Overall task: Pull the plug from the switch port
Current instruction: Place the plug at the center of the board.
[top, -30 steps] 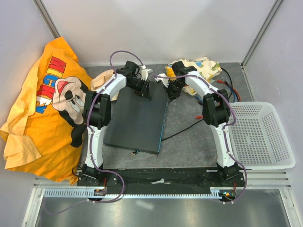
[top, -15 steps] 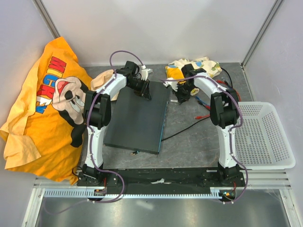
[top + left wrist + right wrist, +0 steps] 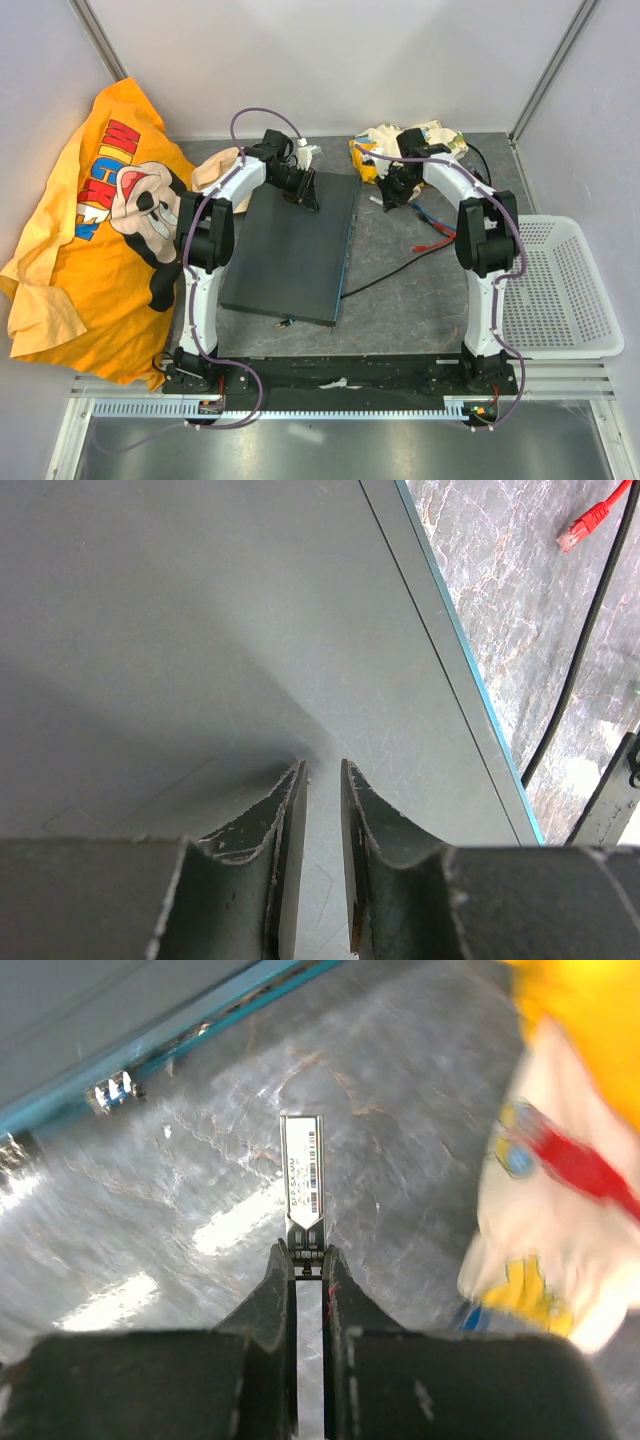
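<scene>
The switch lies flat mid-table, a dark grey box with a teal right edge. My left gripper rests its tips on the far top face of the switch. In the left wrist view the left gripper stands narrowly open with nothing between the fingers. My right gripper hovers to the right of the switch's far corner. In the right wrist view the right gripper is shut on the tail of the plug, a small silver module. The plug hangs over bare table, apart from the teal port edge.
A white mesh basket stands at the right. An orange printed shirt covers the left side. A patterned cloth lies at the back, close to the right gripper. A black cable and a red cable end lie beside the switch.
My right gripper has moved right, away from the switch's edge, carrying the plug clear of the port. The left arm has not moved.
</scene>
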`<action>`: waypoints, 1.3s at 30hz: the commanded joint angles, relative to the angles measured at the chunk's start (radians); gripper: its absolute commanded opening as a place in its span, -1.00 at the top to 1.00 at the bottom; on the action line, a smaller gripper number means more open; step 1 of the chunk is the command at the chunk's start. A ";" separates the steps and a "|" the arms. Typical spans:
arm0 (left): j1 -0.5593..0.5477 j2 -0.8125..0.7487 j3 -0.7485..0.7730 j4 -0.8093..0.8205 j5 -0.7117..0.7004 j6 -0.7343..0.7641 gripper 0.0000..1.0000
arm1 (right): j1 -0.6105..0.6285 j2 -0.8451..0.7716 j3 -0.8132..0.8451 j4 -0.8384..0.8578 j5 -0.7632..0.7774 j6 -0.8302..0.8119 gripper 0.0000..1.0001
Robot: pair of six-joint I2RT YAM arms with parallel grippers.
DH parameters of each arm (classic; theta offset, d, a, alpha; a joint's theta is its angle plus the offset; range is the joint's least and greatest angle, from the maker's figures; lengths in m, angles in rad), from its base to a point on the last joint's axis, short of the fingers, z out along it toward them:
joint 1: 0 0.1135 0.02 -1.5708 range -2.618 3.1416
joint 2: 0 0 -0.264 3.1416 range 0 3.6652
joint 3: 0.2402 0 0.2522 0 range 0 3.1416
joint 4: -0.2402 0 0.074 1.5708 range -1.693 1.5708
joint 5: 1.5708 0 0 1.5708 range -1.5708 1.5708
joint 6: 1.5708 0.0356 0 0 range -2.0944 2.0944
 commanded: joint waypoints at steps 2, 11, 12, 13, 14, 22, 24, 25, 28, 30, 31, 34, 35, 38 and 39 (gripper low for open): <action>0.007 -0.007 -0.013 0.034 -0.013 -0.004 0.43 | -0.034 -0.192 -0.166 0.296 0.135 0.498 1.00; 0.010 -0.005 -0.018 0.053 -0.009 -0.013 0.43 | -0.117 -0.167 -0.208 0.286 0.438 0.606 1.00; 0.011 -0.005 -0.018 0.053 -0.010 -0.011 0.43 | -0.126 -0.164 -0.214 0.287 0.453 0.621 1.00; 0.013 -0.007 -0.021 0.054 -0.013 -0.014 0.43 | -0.131 -0.152 -0.220 0.286 0.478 0.629 1.00; 0.013 -0.007 -0.021 0.054 -0.015 -0.016 0.43 | -0.137 -0.144 -0.232 0.281 0.490 0.641 1.00; 0.014 -0.021 -0.035 0.056 -0.021 -0.017 0.43 | -0.172 -0.094 -0.265 0.277 0.496 0.650 1.00; 0.014 -0.021 -0.036 0.059 -0.019 -0.020 0.43 | -0.172 -0.091 -0.274 0.272 0.530 0.663 1.00; 0.014 -0.021 -0.038 0.059 -0.019 -0.023 0.43 | -0.172 -0.086 -0.278 0.272 0.541 0.704 0.99; 0.014 -0.018 -0.036 0.060 -0.018 -0.022 0.43 | -0.171 -0.094 -0.288 0.277 0.516 0.709 0.20; 0.014 -0.018 -0.036 0.062 -0.018 -0.024 0.43 | -0.171 -0.104 -0.272 0.272 0.454 0.687 0.00; 0.016 -0.019 -0.036 0.062 -0.016 -0.022 0.43 | -0.172 -0.121 -0.263 0.269 0.426 0.678 -0.15; 0.014 -0.016 -0.035 0.062 -0.013 -0.022 0.43 | -0.163 -0.164 -0.213 0.249 0.339 0.706 -0.22; 0.014 -0.015 -0.035 0.062 -0.012 -0.020 0.43 | -0.145 -0.178 -0.188 0.249 0.302 0.718 -0.22; 0.016 -0.010 -0.032 0.062 -0.007 -0.022 0.43 | -0.055 -0.206 -0.147 0.249 0.203 0.681 -0.26; 0.014 -0.008 -0.028 0.063 -0.006 -0.022 0.43 | -0.030 -0.206 -0.141 0.248 0.182 0.628 -0.30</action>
